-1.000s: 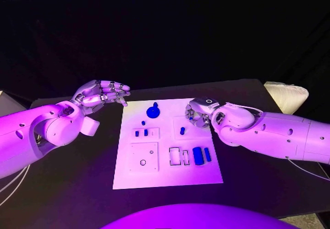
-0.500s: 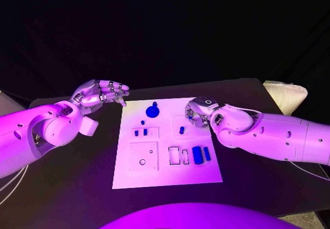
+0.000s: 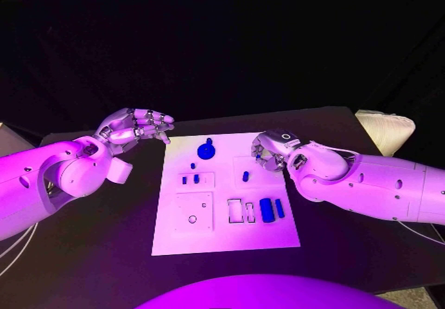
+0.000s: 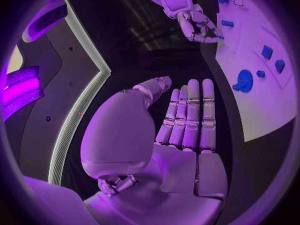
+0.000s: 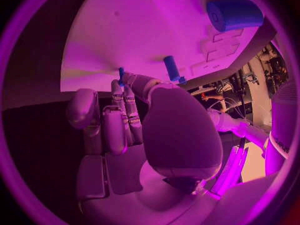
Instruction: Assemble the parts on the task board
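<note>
R wrist view: right hand pinches small blue part

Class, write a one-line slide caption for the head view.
Two robot hands, left and right, flank the white task board with its blue parts.

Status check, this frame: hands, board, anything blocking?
Left hand open, beside task board. Right hand fingertips at small blue part, grip unclear. Nothing blocking.
</note>
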Controlling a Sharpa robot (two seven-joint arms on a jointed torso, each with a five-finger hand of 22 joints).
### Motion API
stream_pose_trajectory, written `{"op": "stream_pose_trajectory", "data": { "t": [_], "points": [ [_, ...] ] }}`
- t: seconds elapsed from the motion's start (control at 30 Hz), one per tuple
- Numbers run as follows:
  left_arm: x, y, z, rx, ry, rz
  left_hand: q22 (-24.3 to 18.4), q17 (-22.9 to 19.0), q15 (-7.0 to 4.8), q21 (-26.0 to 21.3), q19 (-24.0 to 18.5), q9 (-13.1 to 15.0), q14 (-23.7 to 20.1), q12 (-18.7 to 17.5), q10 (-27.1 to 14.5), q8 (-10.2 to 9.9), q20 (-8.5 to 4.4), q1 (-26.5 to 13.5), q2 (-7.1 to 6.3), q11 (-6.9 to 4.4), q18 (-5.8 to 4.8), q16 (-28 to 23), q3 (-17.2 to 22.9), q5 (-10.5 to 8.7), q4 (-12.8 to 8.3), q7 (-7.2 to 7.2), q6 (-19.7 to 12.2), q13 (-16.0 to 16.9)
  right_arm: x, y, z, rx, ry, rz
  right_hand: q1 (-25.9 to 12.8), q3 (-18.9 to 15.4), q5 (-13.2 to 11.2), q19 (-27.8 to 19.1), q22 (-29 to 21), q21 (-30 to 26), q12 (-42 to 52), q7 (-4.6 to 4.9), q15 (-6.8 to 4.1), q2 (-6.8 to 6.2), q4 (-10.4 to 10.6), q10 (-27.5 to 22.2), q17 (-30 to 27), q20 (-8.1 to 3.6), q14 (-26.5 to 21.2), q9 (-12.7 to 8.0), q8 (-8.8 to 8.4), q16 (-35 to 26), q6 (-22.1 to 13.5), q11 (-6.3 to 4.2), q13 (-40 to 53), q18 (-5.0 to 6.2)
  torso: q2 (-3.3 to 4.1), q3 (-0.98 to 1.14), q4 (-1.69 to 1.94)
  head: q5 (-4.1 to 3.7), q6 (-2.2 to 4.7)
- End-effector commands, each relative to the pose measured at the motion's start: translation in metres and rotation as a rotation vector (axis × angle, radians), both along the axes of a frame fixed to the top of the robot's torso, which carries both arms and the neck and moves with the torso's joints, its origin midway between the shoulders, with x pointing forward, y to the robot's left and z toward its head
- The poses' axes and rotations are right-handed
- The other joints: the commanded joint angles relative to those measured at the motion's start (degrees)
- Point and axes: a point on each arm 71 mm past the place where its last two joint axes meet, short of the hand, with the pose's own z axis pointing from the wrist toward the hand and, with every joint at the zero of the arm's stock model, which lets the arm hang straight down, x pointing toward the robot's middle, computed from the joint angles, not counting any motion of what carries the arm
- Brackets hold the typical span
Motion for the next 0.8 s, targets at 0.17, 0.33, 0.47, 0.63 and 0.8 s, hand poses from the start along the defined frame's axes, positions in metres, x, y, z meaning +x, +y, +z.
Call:
{"op": "stream_pose_trajectory", "data": {
  "t": [0.17,0.33,0.47,0.63,0.8],
  "points": [
    [0.001,-0.001,0.000,-0.002,-0.003,-0.010,-0.09,-0.08,-0.02,-0.24,0.51,-0.10,0.40,-0.40,0.03,-0.40,0.01,0.63,-0.17,0.32,0.66,-0.44,-0.27,-0.16,-0.29,0.52,-0.15,0.03,-0.002,-0.005,0.018,0.051,-0.048,-0.012,0.30,2.50,0.09,0.56,3.59,0.73,0.16,-0.12,-0.43,0.84,-2.29,2.84,0.14,-0.11,2.49,0.11,-0.11,0.43,0.55,-2.44,1.78,-0.90,0.00,-0.01,0.01,0.14,0.31],
    [0.001,-0.001,0.000,-0.002,-0.003,-0.008,-0.09,-0.08,-0.02,-0.24,0.51,-0.10,0.40,-0.40,0.03,-0.40,0.01,0.63,-0.17,0.32,0.66,-0.44,-0.27,-0.16,-0.29,0.52,-0.15,0.03,-0.010,-0.001,0.029,0.086,-0.054,0.010,0.22,2.54,0.01,0.65,3.74,1.05,0.15,-0.13,-0.44,0.80,-2.34,2.88,0.15,-0.11,2.50,0.12,-0.11,0.46,0.61,-2.45,1.81,-0.96,-0.03,-0.07,0.03,0.44,0.44],
    [0.001,-0.002,0.000,-0.002,-0.004,-0.009,-0.09,-0.08,-0.02,-0.24,0.51,-0.10,0.40,-0.40,0.03,-0.40,0.01,0.63,-0.17,0.32,0.66,-0.44,-0.27,-0.16,-0.29,0.52,-0.15,0.03,-0.021,0.012,0.038,0.148,-0.070,0.056,0.20,2.56,-0.03,0.72,3.84,1.31,0.14,-0.13,-0.44,0.80,-2.36,2.89,0.17,-0.11,2.51,0.12,-0.12,0.47,0.62,-2.45,1.81,-1.00,0.00,-0.07,0.04,0.97,0.63],
    [0.002,-0.005,0.000,-0.003,-0.004,-0.012,-0.09,-0.08,-0.02,-0.24,0.51,-0.10,0.40,-0.40,0.03,-0.40,0.01,0.63,-0.17,0.32,0.66,-0.44,-0.27,-0.16,-0.29,0.52,-0.15,0.03,-0.037,0.034,0.043,0.227,-0.077,0.130,0.19,2.63,-0.10,0.75,3.90,1.39,0.11,-0.14,-0.45,0.81,-2.42,2.89,0.10,-0.11,2.50,0.12,-0.14,0.44,0.63,-2.46,1.82,-1.01,-0.06,-0.10,0.18,1.67,0.61],
    [0.002,-0.007,0.000,-0.005,-0.005,-0.013,-0.09,-0.10,0.00,-0.26,0.53,-0.13,0.44,-0.50,0.00,-0.45,0.01,0.66,-0.12,0.35,0.65,-0.54,-0.30,-0.15,-0.31,0.56,-0.18,0.04,-0.050,0.055,0.037,0.264,-0.063,0.193,0.19,2.73,-0.21,0.70,3.90,1.26,0.06,-0.11,-0.45,0.84,-2.50,2.87,0.10,-0.12,2.51,0.12,-0.19,0.45,0.61,-2.45,1.84,-0.98,-0.03,-0.16,0.06,3.18,0.69]
  ]
}}
